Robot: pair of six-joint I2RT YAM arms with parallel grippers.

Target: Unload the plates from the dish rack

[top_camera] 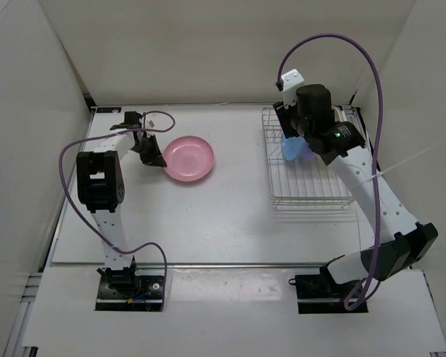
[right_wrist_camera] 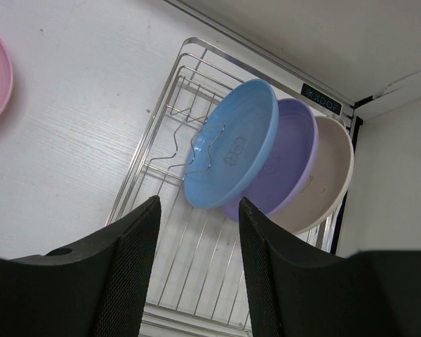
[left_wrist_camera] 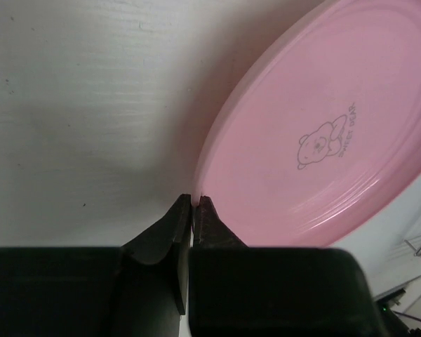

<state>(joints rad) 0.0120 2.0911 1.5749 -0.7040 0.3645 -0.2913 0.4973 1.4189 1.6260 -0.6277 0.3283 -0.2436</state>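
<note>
The pink plate (top_camera: 188, 158) is out of the dish rack (top_camera: 310, 186) and sits on the white table (top_camera: 230, 223), left of centre and toward the far side, well apart from the rack. In the left wrist view its upper face shows a small bear print (left_wrist_camera: 316, 144). The left gripper (left_wrist_camera: 194, 202) is at the plate's left rim. Its fingers are pressed together to a thin slit and the rim edge runs right into their tips, so they appear to be pinching that rim. Whether the plate lies fully flat or is tipped up at that side cannot be told. The wire dish rack stands on the right side of the table, toward the far wall. Three plates stand on edge in its far half, leaning one against the next among the upright prongs. The blue plate (right_wrist_camera: 231, 144) is in front, nearest the camera, the purple plate (right_wrist_camera: 295, 161) is behind it, and the cream plate (right_wrist_camera: 333, 175) is last, closest to the rack's right side. The right gripper (right_wrist_camera: 198, 203) hangs over the rack with its fingers spread apart and holding nothing. The blue plate's lower edge shows in the gap between them, and the fingers are not touching it.
</note>
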